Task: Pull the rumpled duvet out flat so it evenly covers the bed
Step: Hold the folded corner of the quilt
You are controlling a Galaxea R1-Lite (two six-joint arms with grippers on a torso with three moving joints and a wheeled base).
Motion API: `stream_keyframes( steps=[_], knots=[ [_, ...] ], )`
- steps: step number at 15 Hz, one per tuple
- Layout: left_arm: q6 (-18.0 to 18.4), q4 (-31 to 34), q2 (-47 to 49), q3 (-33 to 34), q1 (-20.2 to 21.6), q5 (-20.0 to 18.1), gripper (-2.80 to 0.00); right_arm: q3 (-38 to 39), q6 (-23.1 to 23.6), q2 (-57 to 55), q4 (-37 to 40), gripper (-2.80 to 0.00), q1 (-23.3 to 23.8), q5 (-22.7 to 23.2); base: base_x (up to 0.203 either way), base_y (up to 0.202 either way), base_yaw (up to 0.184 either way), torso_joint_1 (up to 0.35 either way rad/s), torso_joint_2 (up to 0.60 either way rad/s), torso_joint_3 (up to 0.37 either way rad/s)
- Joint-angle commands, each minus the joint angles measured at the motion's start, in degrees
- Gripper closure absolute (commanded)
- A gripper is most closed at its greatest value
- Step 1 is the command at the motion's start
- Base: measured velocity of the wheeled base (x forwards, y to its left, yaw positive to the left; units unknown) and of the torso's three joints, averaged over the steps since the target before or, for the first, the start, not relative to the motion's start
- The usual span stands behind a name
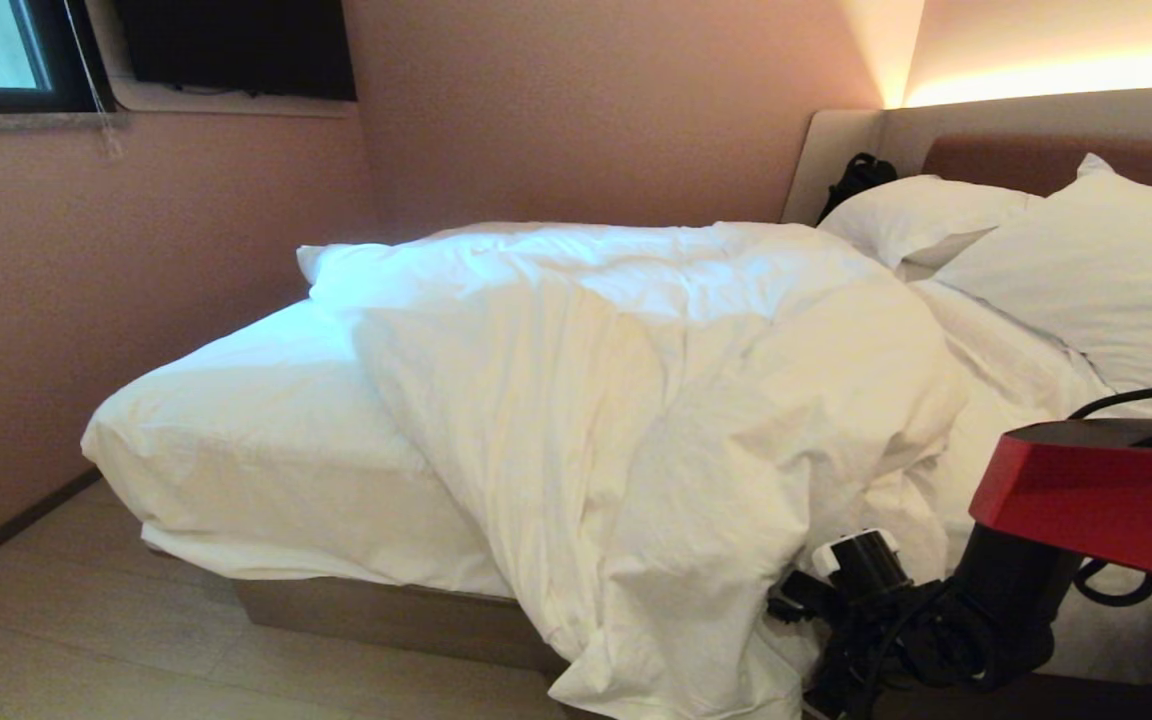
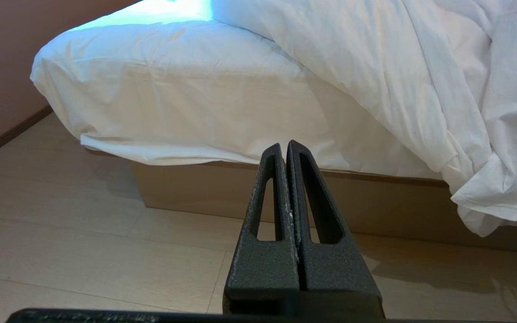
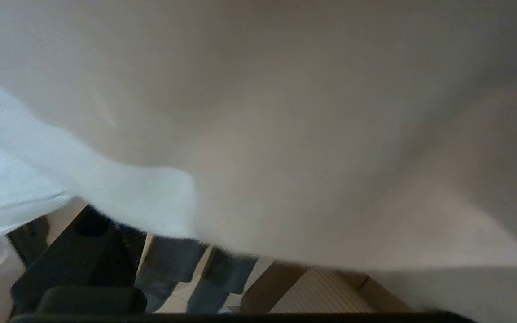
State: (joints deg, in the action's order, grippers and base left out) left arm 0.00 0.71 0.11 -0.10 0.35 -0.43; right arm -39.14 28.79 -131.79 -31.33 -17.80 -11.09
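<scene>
The duvet (image 1: 656,400) lies bunched across the middle of the bed (image 1: 266,430), spilling over its near edge at lower centre. The right gripper (image 1: 786,620), jaws spread wide, sits against that hanging fold; the left gripper (image 2: 287,148), jaws closed, is held out level well above the floor, apart from it.

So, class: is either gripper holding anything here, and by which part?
Nothing is held. The left gripper is shut on air; the right gripper is open beside the duvet.

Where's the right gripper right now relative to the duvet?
The right gripper is low on the right of the head view, pushed in against the duvet where it hangs over the near side of the bed.
</scene>
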Motion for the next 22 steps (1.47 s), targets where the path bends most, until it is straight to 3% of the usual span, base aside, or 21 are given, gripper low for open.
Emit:
stream_keyframes(
  steps=[1,4,5,16,22],
  knots=[
    [0.0,0.0,-0.02,0.01,0.0,-0.01,0.0,-0.06,0.21,-1.19,-1.01,-2.8,-0.13,-2.36,0.0,0.0,0.0,0.0,0.0,0.0],
    [0.0,0.0,-0.02,0.01,0.03,-0.01,0.0,0.21,0.39,-2.94,-4.18,-2.8,-0.31,-5.26,0.0,0.0,0.0,0.0,0.0,0.0],
    [0.0,0.0,-0.02,0.01,0.0,-0.01,0.0,0.21,0.31,-2.94,-4.18,0.0,-0.31,-5.19,0.0,0.0,0.0,0.0,0.0,0.0],
    [0.0,0.0,-0.02,0.01,0.09,-0.01,0.0,1.09,-0.15,-1.27,-4.26,0.0,-0.58,-5.08,0.0,0.0,0.0,0.0,0.0,0.0],
    [0.0,0.0,-0.02,0.01,0.09,-0.01,0.0,6.27,-1.13,8.99,-4.17,0.0,-0.96,-4.52,0.0,0.0,0.0,0.0,0.0,0.0]
  ],
)
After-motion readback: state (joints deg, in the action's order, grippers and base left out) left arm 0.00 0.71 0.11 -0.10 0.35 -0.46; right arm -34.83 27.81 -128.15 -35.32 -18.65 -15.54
